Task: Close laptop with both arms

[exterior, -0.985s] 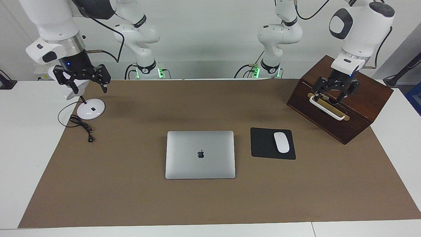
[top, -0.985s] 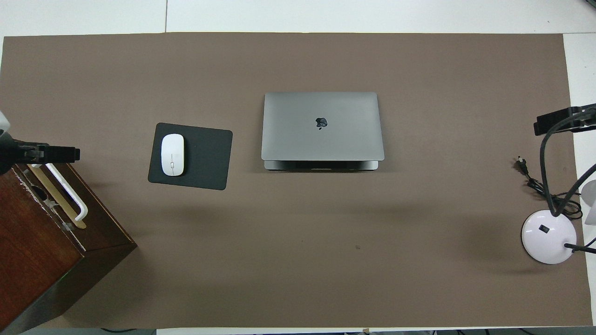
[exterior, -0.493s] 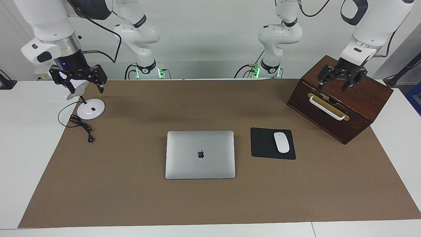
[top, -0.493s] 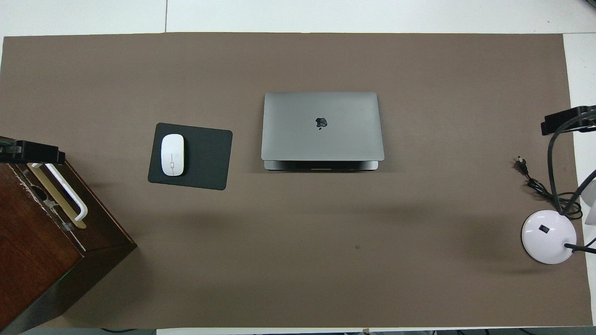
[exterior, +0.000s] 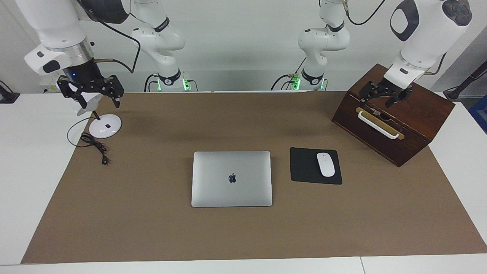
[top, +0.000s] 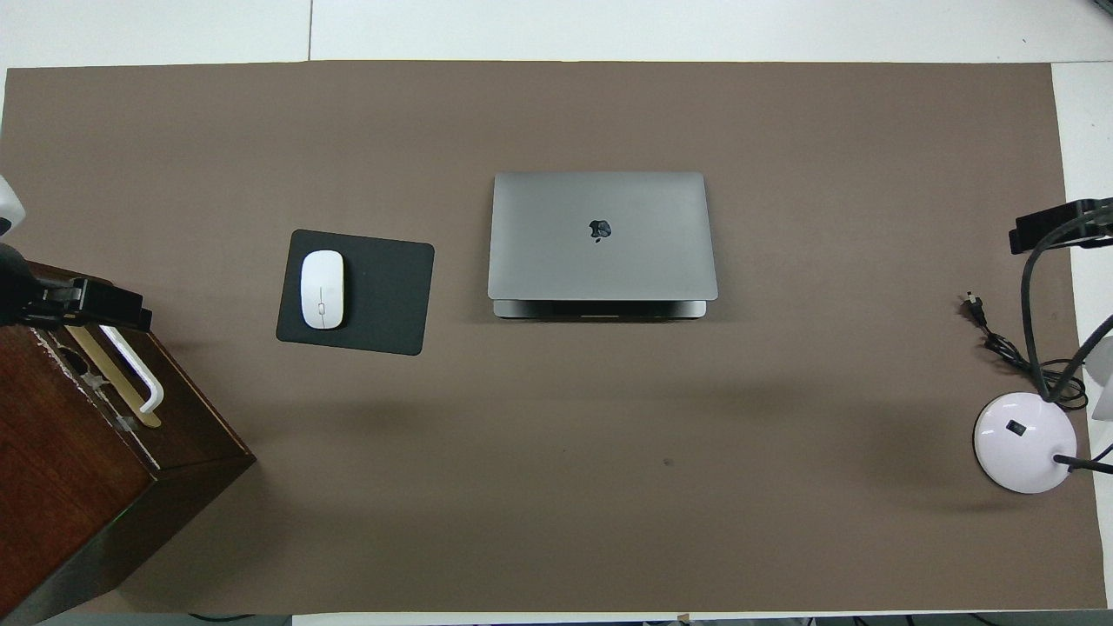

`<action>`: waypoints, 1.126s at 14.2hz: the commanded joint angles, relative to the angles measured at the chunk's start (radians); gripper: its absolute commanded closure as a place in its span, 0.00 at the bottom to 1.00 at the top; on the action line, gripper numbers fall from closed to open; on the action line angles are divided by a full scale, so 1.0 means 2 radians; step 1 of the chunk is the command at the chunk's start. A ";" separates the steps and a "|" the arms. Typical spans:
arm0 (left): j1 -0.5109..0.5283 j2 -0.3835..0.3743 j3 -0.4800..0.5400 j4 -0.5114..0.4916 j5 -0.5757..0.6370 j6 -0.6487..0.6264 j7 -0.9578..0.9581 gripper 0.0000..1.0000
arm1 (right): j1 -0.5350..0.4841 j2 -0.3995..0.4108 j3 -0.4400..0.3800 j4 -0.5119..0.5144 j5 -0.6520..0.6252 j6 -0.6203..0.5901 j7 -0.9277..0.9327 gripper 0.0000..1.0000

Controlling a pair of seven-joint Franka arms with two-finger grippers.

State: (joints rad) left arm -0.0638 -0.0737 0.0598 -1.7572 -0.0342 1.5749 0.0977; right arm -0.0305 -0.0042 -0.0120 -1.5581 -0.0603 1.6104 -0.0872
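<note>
The silver-grey laptop lies in the middle of the brown mat with its lid down and the dark apple logo facing up. In the overhead view the laptop shows a thin strip of its base under the lid's edge nearer to the robots. My left gripper hangs open and empty over the wooden box, far from the laptop; it also shows in the overhead view. My right gripper hangs open and empty over the desk lamp, far from the laptop; only its tip shows in the overhead view.
A dark wooden box with a white handle stands at the left arm's end. A black mouse pad with a white mouse lies beside the laptop. A white desk lamp and its cable are at the right arm's end.
My left gripper has barely moved and still hovers over the box's top. My right gripper has stayed over the lamp. The laptop has not moved.
</note>
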 commanded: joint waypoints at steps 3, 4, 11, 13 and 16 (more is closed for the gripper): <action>-0.005 0.008 0.006 0.012 0.007 -0.040 -0.011 0.00 | -0.005 0.000 0.001 -0.008 0.009 -0.001 -0.008 0.00; -0.004 0.008 0.007 0.013 0.007 -0.040 -0.011 0.00 | -0.005 0.000 0.001 -0.008 0.009 -0.001 -0.008 0.00; -0.007 0.027 0.007 0.058 0.013 -0.046 -0.010 0.00 | -0.005 0.003 0.001 -0.009 0.009 -0.001 -0.008 0.00; -0.005 0.027 0.007 0.057 0.012 -0.046 -0.010 0.00 | -0.005 0.003 0.001 -0.009 0.009 -0.001 -0.008 0.00; -0.003 0.025 0.005 0.056 0.012 -0.043 -0.008 0.00 | -0.005 0.003 0.001 -0.009 0.009 -0.001 -0.009 0.00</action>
State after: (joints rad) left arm -0.0633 -0.0375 0.0666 -1.6760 -0.0249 1.5146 0.0914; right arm -0.0304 0.0048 -0.0121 -1.5693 -0.0603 1.6104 -0.0872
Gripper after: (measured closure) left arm 0.000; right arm 0.000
